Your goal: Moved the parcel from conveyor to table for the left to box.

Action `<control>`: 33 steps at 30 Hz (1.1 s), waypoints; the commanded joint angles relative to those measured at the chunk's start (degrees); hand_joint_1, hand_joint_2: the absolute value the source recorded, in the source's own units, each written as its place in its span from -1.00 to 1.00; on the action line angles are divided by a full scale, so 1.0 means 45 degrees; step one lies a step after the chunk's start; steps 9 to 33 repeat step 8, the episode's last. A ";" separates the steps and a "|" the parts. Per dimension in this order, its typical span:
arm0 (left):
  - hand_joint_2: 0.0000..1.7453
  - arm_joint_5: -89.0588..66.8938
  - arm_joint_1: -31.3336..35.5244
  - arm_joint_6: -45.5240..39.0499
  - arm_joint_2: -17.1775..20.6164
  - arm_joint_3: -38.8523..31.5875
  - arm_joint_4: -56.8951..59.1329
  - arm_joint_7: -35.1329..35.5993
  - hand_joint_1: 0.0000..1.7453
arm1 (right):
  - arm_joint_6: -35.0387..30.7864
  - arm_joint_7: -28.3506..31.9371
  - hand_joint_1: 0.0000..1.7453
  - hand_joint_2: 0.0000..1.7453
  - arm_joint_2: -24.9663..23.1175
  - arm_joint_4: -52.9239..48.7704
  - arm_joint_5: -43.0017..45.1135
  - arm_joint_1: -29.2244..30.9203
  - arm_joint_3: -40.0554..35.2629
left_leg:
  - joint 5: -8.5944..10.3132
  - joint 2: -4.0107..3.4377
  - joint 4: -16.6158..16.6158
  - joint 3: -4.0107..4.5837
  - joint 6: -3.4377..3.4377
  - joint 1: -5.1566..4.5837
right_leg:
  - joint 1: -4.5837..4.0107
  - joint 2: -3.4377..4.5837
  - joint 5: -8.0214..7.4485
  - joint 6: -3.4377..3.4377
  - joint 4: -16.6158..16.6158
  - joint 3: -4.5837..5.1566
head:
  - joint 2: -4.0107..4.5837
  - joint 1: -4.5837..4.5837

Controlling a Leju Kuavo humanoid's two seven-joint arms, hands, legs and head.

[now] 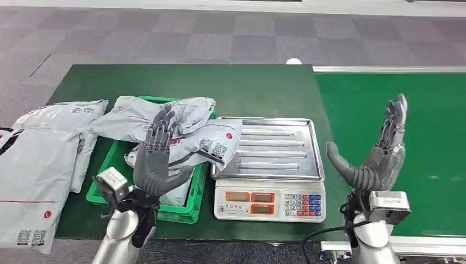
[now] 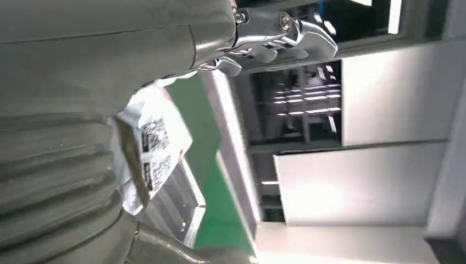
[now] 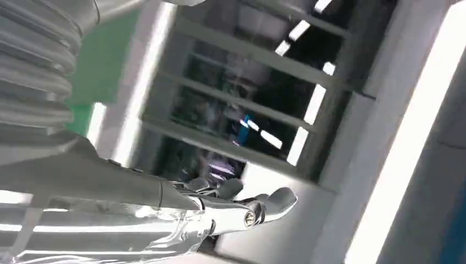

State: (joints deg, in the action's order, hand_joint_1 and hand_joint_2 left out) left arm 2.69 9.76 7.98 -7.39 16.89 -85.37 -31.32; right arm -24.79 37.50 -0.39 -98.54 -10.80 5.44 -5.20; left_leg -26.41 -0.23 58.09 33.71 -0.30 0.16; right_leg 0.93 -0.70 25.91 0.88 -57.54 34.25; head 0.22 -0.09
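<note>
Grey parcels [image 1: 165, 124] lie heaped in the green crate [image 1: 189, 206] on the dark green table [image 1: 247, 88], one corner draped over the edge of the steel scale [image 1: 272, 165] beside it. 2 more grey bags [image 1: 44, 159] lie flat left of the crate. The left hand [image 1: 155, 159] is raised above the crate, fingers straight and apart, holding nothing. The right hand [image 1: 379, 154] stands upright over the conveyor [image 1: 434, 132], seemingly spread and empty.

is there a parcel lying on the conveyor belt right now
No, the green conveyor belt lies bare in the head view; the grey parcels sit in and beside the green crate.
</note>
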 commanded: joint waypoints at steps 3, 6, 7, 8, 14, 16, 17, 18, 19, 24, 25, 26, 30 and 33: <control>1.00 -0.0191 -0.0309 0.0784 -0.0088 0.1284 0.1321 0.0113 -1.00 | 0.1360 -0.1661 -1.00 1.00 -0.0671 0.3600 0.0195 0.0711 0.1160 | 0.0002 -0.0004 -0.0023 -0.0035 -0.0001 0.0004 | -0.0004 0.0015 -0.0006 -0.0006 0.0028 -0.0033 | 0.0000 0.0000; 1.00 -0.0366 0.0028 0.0772 -0.0213 0.1174 0.1980 0.0032 -1.00 | 0.1106 -0.1749 -1.00 1.00 -0.0767 0.3770 -0.0298 0.0763 0.0959 | 0.0012 0.0021 -0.0043 -0.0050 -0.0002 0.0012 | -0.0012 -0.0004 -0.0012 -0.0012 0.0053 -0.0058 | 0.0000 0.0000; 1.00 -0.0516 -0.0006 0.0790 -0.0275 0.1058 0.1944 -0.0064 -1.00 | 0.0917 -0.1816 -1.00 1.00 -0.0823 0.3756 -0.0392 0.0878 0.0993 | 0.0006 0.0004 -0.0033 -0.0042 -0.0002 0.0008 | -0.0008 0.0011 -0.0009 -0.0010 0.0039 -0.0043 | 0.0000 0.0000; 1.00 -0.0539 -0.0069 0.0845 -0.0258 0.1049 0.1825 -0.0093 -1.00 | 0.1000 -0.1892 -1.00 1.00 -0.0816 0.3761 -0.0245 0.0949 0.1027 | 0.0003 0.0001 -0.0021 -0.0029 -0.0002 0.0004 | -0.0004 0.0011 -0.0005 -0.0007 0.0024 -0.0028 | 0.0000 0.0000; 1.00 -0.0539 -0.0069 0.0845 -0.0258 0.1049 0.1825 -0.0093 -1.00 | 0.1000 -0.1892 -1.00 1.00 -0.0816 0.3761 -0.0245 0.0949 0.1027 | 0.0003 0.0001 -0.0021 -0.0029 -0.0002 0.0004 | -0.0004 0.0011 -0.0005 -0.0007 0.0024 -0.0028 | 0.0000 0.0000; 1.00 -0.0539 -0.0069 0.0845 -0.0258 0.1049 0.1825 -0.0093 -1.00 | 0.1000 -0.1892 -1.00 1.00 -0.0816 0.3761 -0.0245 0.0949 0.1027 | 0.0003 0.0001 -0.0021 -0.0029 -0.0002 0.0004 | -0.0004 0.0011 -0.0005 -0.0007 0.0024 -0.0028 | 0.0000 0.0000; 1.00 -0.0539 -0.0069 0.0845 -0.0258 0.1049 0.1825 -0.0093 -1.00 | 0.1000 -0.1892 -1.00 1.00 -0.0816 0.3761 -0.0245 0.0949 0.1027 | 0.0003 0.0001 -0.0021 -0.0029 -0.0002 0.0004 | -0.0004 0.0011 -0.0005 -0.0007 0.0024 -0.0028 | 0.0000 0.0000; 1.00 -0.0539 -0.0069 0.0845 -0.0258 0.1049 0.1825 -0.0093 -1.00 | 0.1000 -0.1892 -1.00 1.00 -0.0816 0.3761 -0.0245 0.0949 0.1027 | 0.0003 0.0001 -0.0021 -0.0029 -0.0002 0.0004 | -0.0004 0.0011 -0.0005 -0.0007 0.0024 -0.0028 | 0.0000 0.0000; 1.00 -0.0539 -0.0069 0.0845 -0.0258 0.1049 0.1825 -0.0093 -1.00 | 0.1000 -0.1892 -1.00 1.00 -0.0816 0.3761 -0.0245 0.0949 0.1027 | 0.0003 0.0001 -0.0021 -0.0029 -0.0002 0.0004 | -0.0004 0.0011 -0.0005 -0.0007 0.0024 -0.0028 | 0.0000 0.0000; 1.00 -0.0539 -0.0069 0.0845 -0.0258 0.1049 0.1825 -0.0093 -1.00 | 0.1000 -0.1892 -1.00 1.00 -0.0816 0.3761 -0.0245 0.0949 0.1027 | 0.0003 0.0001 -0.0021 -0.0029 -0.0002 0.0004 | -0.0004 0.0011 -0.0005 -0.0007 0.0024 -0.0028 | 0.0000 0.0000; 1.00 -0.0539 -0.0069 0.0845 -0.0258 0.1049 0.1825 -0.0093 -1.00 | 0.1000 -0.1892 -1.00 1.00 -0.0816 0.3761 -0.0245 0.0949 0.1027 | 0.0003 0.0001 -0.0021 -0.0029 -0.0002 0.0004 | -0.0004 0.0011 -0.0005 -0.0007 0.0024 -0.0028 | 0.0000 0.0000; 1.00 -0.0539 -0.0069 0.0845 -0.0258 0.1049 0.1825 -0.0093 -1.00 | 0.1000 -0.1892 -1.00 1.00 -0.0816 0.3761 -0.0245 0.0949 0.1027 | 0.0003 0.0001 -0.0021 -0.0029 -0.0002 0.0004 | -0.0004 0.0011 -0.0005 -0.0007 0.0024 -0.0028 | 0.0000 0.0000; 1.00 -0.0539 -0.0069 0.0845 -0.0258 0.1049 0.1825 -0.0093 -1.00 | 0.1000 -0.1892 -1.00 1.00 -0.0816 0.3761 -0.0245 0.0949 0.1027 | 0.0003 0.0001 -0.0021 -0.0029 -0.0002 0.0004 | -0.0004 0.0011 -0.0005 -0.0007 0.0024 -0.0028 | 0.0000 0.0000; 1.00 -0.0539 -0.0069 0.0845 -0.0258 0.1049 0.1825 -0.0093 -1.00 | 0.1000 -0.1892 -1.00 1.00 -0.0816 0.3761 -0.0245 0.0949 0.1027 | 0.0003 0.0001 -0.0021 -0.0029 -0.0002 0.0004 | -0.0004 0.0011 -0.0005 -0.0007 0.0024 -0.0028 | 0.0000 0.0000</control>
